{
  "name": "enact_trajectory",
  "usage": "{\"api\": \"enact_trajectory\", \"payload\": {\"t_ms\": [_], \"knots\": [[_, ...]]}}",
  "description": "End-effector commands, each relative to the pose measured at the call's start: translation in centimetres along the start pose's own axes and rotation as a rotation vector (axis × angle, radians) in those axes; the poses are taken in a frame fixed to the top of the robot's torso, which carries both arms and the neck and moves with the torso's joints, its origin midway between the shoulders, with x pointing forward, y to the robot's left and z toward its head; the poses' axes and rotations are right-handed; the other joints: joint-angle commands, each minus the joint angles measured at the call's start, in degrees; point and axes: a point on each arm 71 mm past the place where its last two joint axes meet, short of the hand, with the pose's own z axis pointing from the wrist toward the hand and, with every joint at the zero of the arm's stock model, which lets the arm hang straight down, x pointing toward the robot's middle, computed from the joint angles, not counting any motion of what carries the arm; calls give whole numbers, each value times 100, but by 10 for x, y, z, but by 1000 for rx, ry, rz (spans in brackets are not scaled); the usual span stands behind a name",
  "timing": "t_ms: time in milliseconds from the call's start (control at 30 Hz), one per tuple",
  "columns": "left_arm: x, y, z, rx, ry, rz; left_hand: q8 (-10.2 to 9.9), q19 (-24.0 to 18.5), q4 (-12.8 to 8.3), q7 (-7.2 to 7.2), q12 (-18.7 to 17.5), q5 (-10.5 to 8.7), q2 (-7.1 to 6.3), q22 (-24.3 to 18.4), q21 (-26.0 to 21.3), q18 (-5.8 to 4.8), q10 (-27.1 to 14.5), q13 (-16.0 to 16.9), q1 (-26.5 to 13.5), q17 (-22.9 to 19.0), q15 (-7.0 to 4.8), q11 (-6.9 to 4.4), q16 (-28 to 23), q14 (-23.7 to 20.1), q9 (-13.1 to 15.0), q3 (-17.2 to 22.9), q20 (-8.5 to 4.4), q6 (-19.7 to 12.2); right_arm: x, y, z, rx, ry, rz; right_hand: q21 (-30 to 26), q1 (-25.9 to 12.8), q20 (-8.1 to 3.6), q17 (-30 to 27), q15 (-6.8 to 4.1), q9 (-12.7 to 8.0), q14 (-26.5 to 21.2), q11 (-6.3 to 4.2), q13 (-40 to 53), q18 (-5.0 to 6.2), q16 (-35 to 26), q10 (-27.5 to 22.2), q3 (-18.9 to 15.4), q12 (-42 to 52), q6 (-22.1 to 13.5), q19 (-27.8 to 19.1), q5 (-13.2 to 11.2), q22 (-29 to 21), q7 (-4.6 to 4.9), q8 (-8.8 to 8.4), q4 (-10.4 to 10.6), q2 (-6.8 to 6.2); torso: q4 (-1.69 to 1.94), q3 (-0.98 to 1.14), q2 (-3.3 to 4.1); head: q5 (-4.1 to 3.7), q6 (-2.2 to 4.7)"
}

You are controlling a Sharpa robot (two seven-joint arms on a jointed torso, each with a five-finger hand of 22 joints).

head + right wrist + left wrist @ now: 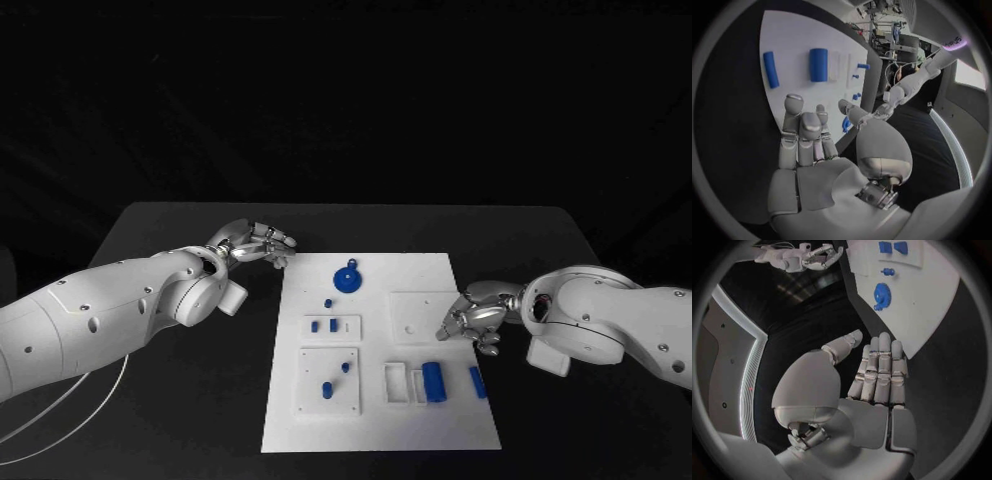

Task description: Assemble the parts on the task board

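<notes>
The white board (378, 350) lies mid-counter (173, 230) with blue parts (433, 380) on it. Left hand (260, 243), empty with fingers straight, hovers off its far-left corner; right hand (476, 322), empty and loosely spread, reaches over its right edge.

In the head view the right hand (473, 322) overlaps the task board (378, 420) at its right edge, hiding the strip beneath its fingers (459, 326). The small blue parts (325, 325) near the board's middle are too tiny to identify. In the right wrist view the palm covers the board's near corner.
</notes>
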Motion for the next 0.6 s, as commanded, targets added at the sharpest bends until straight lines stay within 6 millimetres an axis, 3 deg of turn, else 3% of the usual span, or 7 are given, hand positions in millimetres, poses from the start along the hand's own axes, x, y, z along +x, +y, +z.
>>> {"api": "enact_trajectory", "payload": {"t_ms": [33, 200, 400, 600], "knots": [[3, 0, 0, 13, 13, -14, 19, -2, 33, 3, -26, -33, 18, 9, -27, 44, -33, -7, -15, 8, 15, 5, -36, 18, -9, -3, 35, -56, 11, -6, -4, 100, 123, -53, 75, -90, -56, 51, 12, 24, -43, -9, 70, 81, 47, -35, 51, 4, 14, 18, -23, 147, 18, -30, -4, 12, -17, -4, -31, -55, -18], [6, 2, 1, 10, 17, -20, 18, -1, 40, 5, -27, -34, 22, 12, -30, 44, -34, -8, -22, 17, 16, 6, -43, 19, -11, -4, 35, -59, 16, -7, -6, 136, 148, -89, 197, -211, -65, 127, -4, 77, -64, -31, 174, 81, 92, -12, 89, -39, 72, -21, -83, 143, -7, -8, -30, 18, -30, 6, -59, -67, -32], [6, 4, 1, 7, 11, -19, 17, -3, 50, 7, -30, -37, 18, 16, -35, 43, -37, -9, -34, 29, 17, 7, -54, 18, -14, -9, 36, -67, 27, -5, -6, 140, 165, -105, 311, -486, -70, 193, -17, 108, -66, -41, 253, 81, 126, 50, 88, -111, 84, -51, -347, 137, -17, -24, 71, 73, -36, 5, -85, -51, -80], [7, 3, 1, 7, 16, -20, 18, -7, 57, 7, -30, -39, 16, 19, -41, 41, -37, -9, -43, 38, 18, 7, -65, 15, -15, -13, 37, -69, 30, -4, 0, 142, 130, -112, 430, -740, -118, 286, 4, 104, -46, -32, 368, 81, 206, 118, 137, -130, 4, -22, -991, 132, 8, -100, 274, 3, -27, -13, -73, -74, -74]]}}
